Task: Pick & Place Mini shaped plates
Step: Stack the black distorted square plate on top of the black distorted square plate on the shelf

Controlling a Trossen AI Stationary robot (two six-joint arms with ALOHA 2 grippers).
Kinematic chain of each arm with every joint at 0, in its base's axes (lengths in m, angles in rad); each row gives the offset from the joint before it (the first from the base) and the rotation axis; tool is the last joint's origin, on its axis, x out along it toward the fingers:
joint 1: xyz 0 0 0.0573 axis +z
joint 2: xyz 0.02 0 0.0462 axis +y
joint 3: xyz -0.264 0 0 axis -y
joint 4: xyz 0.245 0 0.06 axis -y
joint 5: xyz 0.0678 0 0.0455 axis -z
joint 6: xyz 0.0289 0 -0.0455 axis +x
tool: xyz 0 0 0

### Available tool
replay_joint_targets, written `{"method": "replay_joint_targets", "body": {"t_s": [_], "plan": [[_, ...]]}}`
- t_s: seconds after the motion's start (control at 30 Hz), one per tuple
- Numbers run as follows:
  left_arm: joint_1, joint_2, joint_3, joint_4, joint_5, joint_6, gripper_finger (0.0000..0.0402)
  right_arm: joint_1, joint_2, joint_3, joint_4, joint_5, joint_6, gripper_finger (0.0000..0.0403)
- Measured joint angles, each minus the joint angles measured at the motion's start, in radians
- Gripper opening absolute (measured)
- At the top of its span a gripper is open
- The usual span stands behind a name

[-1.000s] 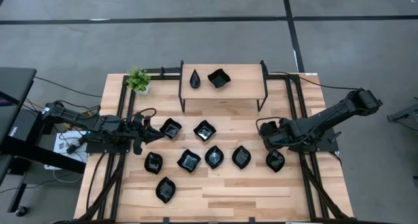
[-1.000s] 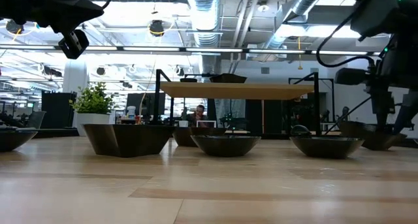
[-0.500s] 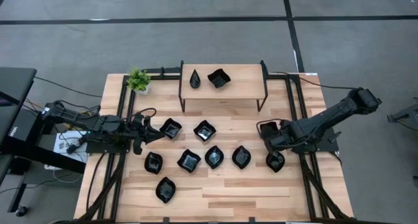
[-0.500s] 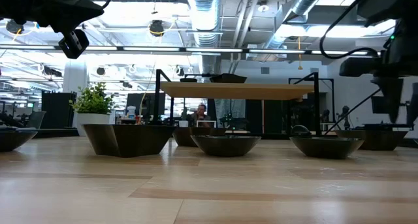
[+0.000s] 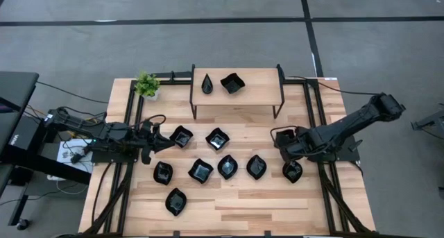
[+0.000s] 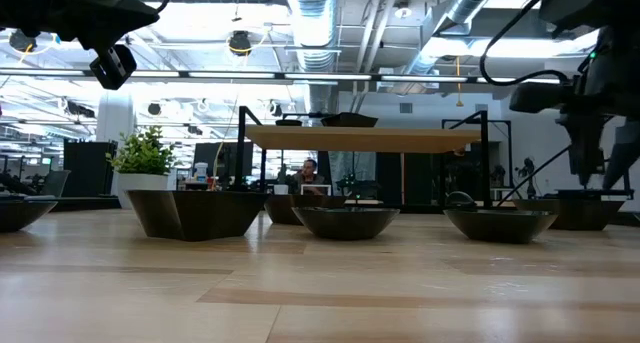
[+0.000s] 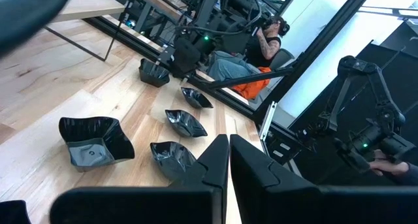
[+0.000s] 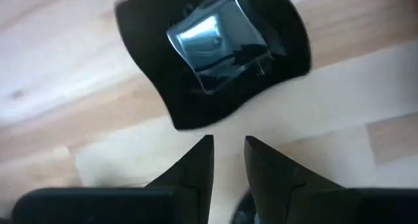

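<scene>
Your right hand, fingers slightly parted and grasping nothing, hovers just left of and beyond the rightmost mini plate on the tabletop; your left hand waits clenched.

Right gripper slightly farther toward table centre.

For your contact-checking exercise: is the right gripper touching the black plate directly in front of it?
Apart. In the right wrist view, bare wood shows between the right gripper fingertips and the black plate; the slightly parted fingers hold nothing.
</scene>
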State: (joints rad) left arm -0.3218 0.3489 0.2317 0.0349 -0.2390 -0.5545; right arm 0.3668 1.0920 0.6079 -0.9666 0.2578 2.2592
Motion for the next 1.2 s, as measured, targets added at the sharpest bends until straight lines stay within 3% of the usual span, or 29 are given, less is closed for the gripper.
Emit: {"method": "replay_joint_targets", "body": {"t_s": [0.2,0.63,0.93,1.2], "plan": [[0.000,0.000,0.000,0.000,0.000,0.000,0.0016,-0.007,0.000,0.001,-0.040,0.040,0.042,0.0082],[0.000,0.000,0.000,0.011,0.000,0.000,0.0016,-0.102,-0.082,0.002,-0.116,0.027,-0.109,0.0082],[0.000,0.000,0.000,0.018,0.000,0.000,0.0016,-0.171,-0.078,0.001,-0.120,-0.054,-0.014,0.0082],[0.000,0.000,0.000,0.022,0.000,-0.001,0.0016,-0.246,-0.087,0.002,-0.149,-0.034,0.036,0.0082]]}}
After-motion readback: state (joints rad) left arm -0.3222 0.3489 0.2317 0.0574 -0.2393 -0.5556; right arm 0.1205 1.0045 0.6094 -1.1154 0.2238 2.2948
